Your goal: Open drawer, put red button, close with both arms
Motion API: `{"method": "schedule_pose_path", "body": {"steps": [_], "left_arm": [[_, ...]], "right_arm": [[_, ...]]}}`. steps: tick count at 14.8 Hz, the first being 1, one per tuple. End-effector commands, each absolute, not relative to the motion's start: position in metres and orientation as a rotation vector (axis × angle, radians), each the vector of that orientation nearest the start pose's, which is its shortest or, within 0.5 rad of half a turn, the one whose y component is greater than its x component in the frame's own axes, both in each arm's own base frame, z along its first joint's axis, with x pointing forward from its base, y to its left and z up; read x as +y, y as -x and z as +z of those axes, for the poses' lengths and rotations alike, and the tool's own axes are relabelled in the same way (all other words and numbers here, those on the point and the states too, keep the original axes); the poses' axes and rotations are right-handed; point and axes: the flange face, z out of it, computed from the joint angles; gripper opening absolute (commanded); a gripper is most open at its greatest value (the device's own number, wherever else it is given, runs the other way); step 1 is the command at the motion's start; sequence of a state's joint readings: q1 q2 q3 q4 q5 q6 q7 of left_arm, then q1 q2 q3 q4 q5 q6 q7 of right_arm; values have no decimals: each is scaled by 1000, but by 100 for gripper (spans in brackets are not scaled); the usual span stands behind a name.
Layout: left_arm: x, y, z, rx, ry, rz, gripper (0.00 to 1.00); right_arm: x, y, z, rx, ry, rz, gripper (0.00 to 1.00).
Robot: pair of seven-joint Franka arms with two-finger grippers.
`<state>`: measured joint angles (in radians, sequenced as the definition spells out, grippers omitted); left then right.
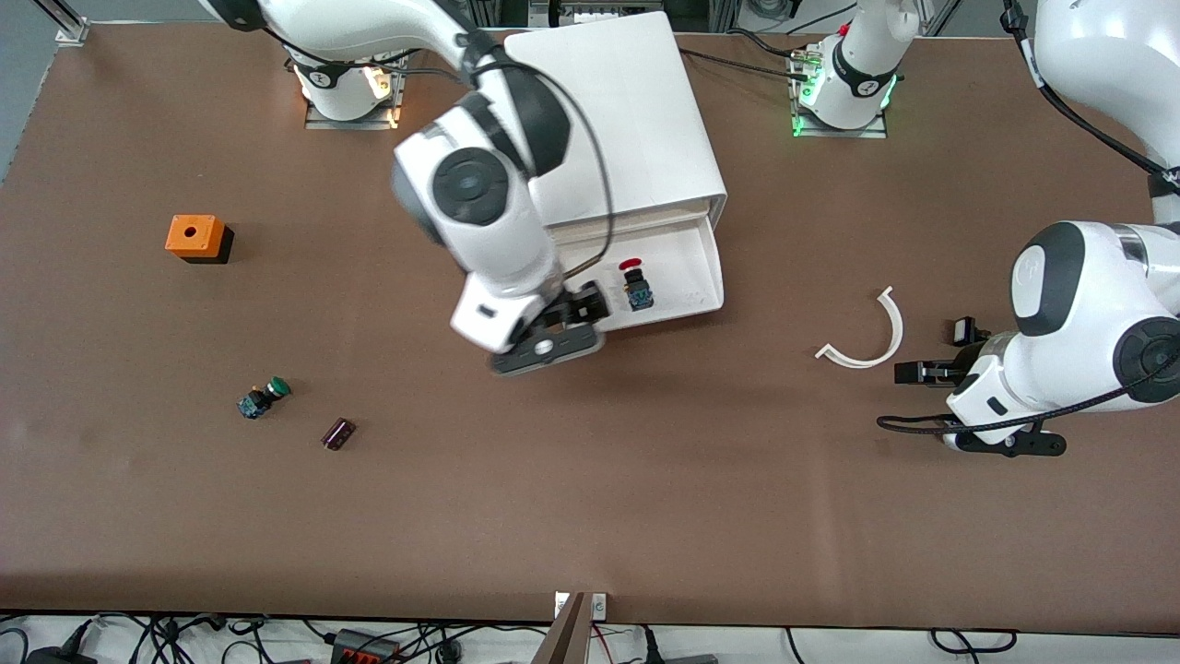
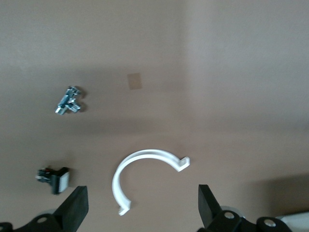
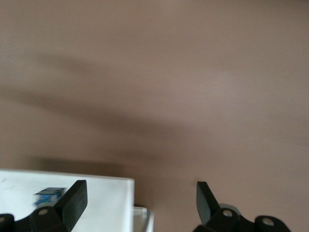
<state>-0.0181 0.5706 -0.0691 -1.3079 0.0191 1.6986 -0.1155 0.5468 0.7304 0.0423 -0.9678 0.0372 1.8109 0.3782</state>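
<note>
The white cabinet (image 1: 618, 111) stands between the two arm bases. Its top drawer (image 1: 687, 281) is pulled out toward the front camera. The red button (image 1: 634, 283) lies in it, red cap toward the cabinet. My right gripper (image 1: 579, 312) is open and empty at the drawer's front corner toward the right arm's end. In the right wrist view the right gripper (image 3: 140, 203) has the drawer's corner (image 3: 106, 198) between its fingers, and the button's blue body (image 3: 48, 195) shows. My left gripper (image 1: 931, 361) is open and empty, well above the table at the left arm's end.
A white curved strip (image 1: 867, 337) lies beside the left gripper (image 2: 142, 208). It also shows in the left wrist view (image 2: 140, 162), with a small metal part (image 2: 67, 100) and a small black-white part (image 2: 55, 176). An orange box (image 1: 195, 238), a green button (image 1: 265, 397) and a purple cylinder (image 1: 338, 432) lie toward the right arm's end.
</note>
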Motion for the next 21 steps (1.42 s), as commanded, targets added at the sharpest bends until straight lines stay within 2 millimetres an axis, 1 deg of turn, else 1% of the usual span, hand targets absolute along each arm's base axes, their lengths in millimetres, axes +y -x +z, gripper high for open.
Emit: {"method": "schedule_pose_path", "body": {"steps": [1, 2, 3, 4, 5, 7, 8, 10, 11, 12, 13, 14, 15, 16, 17, 18, 19, 20, 21], "left_arm": [[-98, -693, 402, -204, 3167, 195, 100], [-125, -691, 397, -237, 3177, 163, 100], [-147, -691, 392, -269, 3186, 101, 100], [-172, -689, 381, -292, 3192, 58, 100], [-190, -687, 372, -329, 3192, 43, 100], [-238, -677, 351, -401, 3183, 42, 100], [-266, -668, 337, -411, 3180, 60, 100], [-309, -651, 321, -410, 3171, 90, 100], [-321, -646, 310, -382, 3169, 109, 100], [-327, -643, 303, -347, 3165, 118, 100], [-333, -641, 304, -321, 3170, 117, 100], [-349, -632, 303, -281, 3174, 122, 100], [-373, -618, 300, -224, 3175, 130, 100], [-382, -613, 301, -201, 3177, 129, 100], [-387, -609, 302, -194, 3183, 142, 100], [-406, -594, 300, -140, 3192, 172, 100], [-415, -586, 294, -113, 3194, 194, 100], [-427, -576, 278, -78, 3180, 229, 100], [-440, -565, 270, -8, 3172, 241, 100]], "right_arm": [[330, -670, 466, -135, 3057, -21, 100], [307, -676, 467, -141, 3073, 18, 100], [277, -681, 468, -168, 3096, 73, 100], [249, -684, 478, -192, 3107, 106, 100], [227, -685, 485, -234, 3112, 132, 100], [181, -689, 504, -274, 3122, 142, 100], [163, -692, 506, -241, 3125, 151, 100], [132, -692, 505, -176, 3131, 215, 100], [121, -691, 502, -140, 3138, 258, 100], [106, -689, 508, -87, 3151, 276, 100], [88, -690, 511, -42, 3164, 275, 100], [71, -688, 521, -7, 3172, 253, 100], [57, -684, 525, 29, 3174, 245, 100], [41, -678, 535, 71, 3169, 210, 100], [18, -671, 541, 106, 3158, 180, 100], [0, -661, 549, 142, 3147, 147, 100], [-11, -652, 558, 160, 3139, 130, 100], [-24, -644, 569, 185, 3135, 111, 100], [-33, -637, 578, 200, 3132, 96, 100]]}}
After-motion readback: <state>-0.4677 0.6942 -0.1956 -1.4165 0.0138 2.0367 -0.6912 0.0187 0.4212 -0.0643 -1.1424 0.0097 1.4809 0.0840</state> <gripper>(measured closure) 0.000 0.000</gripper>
